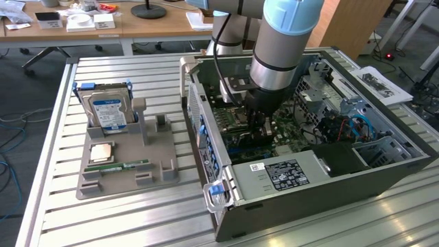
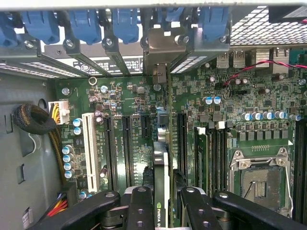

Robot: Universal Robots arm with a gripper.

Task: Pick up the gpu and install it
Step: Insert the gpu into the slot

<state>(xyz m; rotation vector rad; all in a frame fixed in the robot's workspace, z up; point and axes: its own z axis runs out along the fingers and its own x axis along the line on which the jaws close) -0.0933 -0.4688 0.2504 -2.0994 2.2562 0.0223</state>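
Note:
In the wrist view the gpu stands edge-on as a thin dark card between my two black fingers, a small green logo on its near edge. Its silvery end bracket lines up with the rear slot openings under the blue latches. My gripper is shut on the card, which stands over the long black expansion slots of the green motherboard. I cannot tell whether the card is seated. In the exterior view my gripper reaches deep into the open computer case, and the arm hides the card.
A grey parts holder on the slatted table holds a hard drive with a blue label, a chip and a green memory stick. Inside the case are the power supply, cables and the empty processor socket.

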